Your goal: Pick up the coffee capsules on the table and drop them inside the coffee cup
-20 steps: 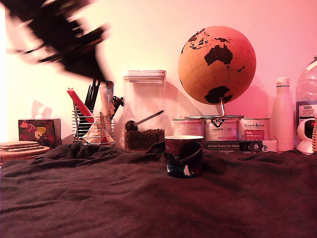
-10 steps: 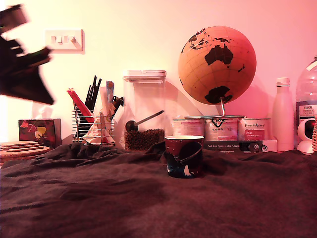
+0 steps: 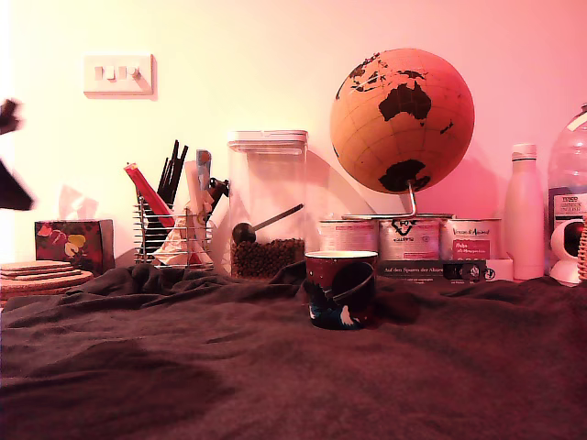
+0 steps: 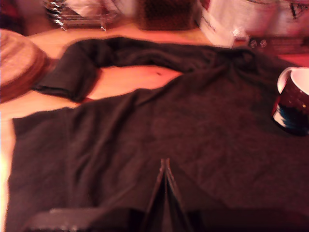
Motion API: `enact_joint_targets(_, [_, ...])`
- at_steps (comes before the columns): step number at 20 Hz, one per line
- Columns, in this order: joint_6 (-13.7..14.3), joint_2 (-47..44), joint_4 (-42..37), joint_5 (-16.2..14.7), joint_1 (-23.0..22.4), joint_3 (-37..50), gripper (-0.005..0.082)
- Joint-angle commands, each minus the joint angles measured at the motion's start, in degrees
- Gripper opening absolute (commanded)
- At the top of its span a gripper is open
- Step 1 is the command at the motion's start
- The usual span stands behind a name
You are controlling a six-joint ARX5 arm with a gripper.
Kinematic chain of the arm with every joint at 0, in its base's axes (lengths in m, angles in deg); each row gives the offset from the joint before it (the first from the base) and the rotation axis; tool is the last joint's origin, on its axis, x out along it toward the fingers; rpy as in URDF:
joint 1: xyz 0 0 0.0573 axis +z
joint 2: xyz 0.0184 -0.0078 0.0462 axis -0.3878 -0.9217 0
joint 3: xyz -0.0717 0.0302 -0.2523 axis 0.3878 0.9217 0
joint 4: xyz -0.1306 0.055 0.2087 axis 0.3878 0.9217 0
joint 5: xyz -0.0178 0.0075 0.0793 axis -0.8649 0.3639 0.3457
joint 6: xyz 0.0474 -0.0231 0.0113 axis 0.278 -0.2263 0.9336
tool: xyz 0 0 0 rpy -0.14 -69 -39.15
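The end effector point(image 4: 165, 162) is showing in the wrist view with its two dark fingers pressed together to a thin point, clenched with nothing between them, hovering over the wrinkled dark brown cloth covering the desk point(image 3: 229, 385). In the exterior view only a dark blur of the arm point(image 3: 11, 156) is showing at that view's far left edge, well apart from everything else.

The coffee cup point(image 3: 340, 290) is standing upright on the cloth, a little to the exterior view's right of centre – dark maroon with a pale rim and white and teal blotches. The wrist view is catching it too (only partly, at the frame's edge). I am not seeing a coffee capsule in either view, and the cup's inside is only partly visible.

Behind the cup, along the wall, a clear container point(image 3: 267, 203) with dark beans and a scoop is standing beside a wire holder of utensils point(image 3: 171, 215). To the exterior view's right a cork-coloured globe point(image 3: 402, 120) is rising over three pale tins point(image 3: 409, 238) – and a white bottle point(image 3: 524, 213) is standing beyond them.
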Motion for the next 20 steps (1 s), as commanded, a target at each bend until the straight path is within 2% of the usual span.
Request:
enact_joint_targets(1, [-1.03, 3.23, -0.94, -0.04, 0.68, 3.39, -0.0019])
enact_joint_targets(7, [-3.37, 15.39, -0.04, 0.13, 1.22, 10.36, -0.0019])
enact_joint_targets(9, [-5.27, 19.19, 2.16, 0.96, 1.20, 11.13, -0.0019])
enact_joint_targets(16, [-6.21, 31.89, 14.45, 3.89, 1.16, 11.15, -0.0019])
enact_joint_targets(20, [-6.21, 38.07, 19.52, 4.15, 1.16, 11.15, -0.0019])
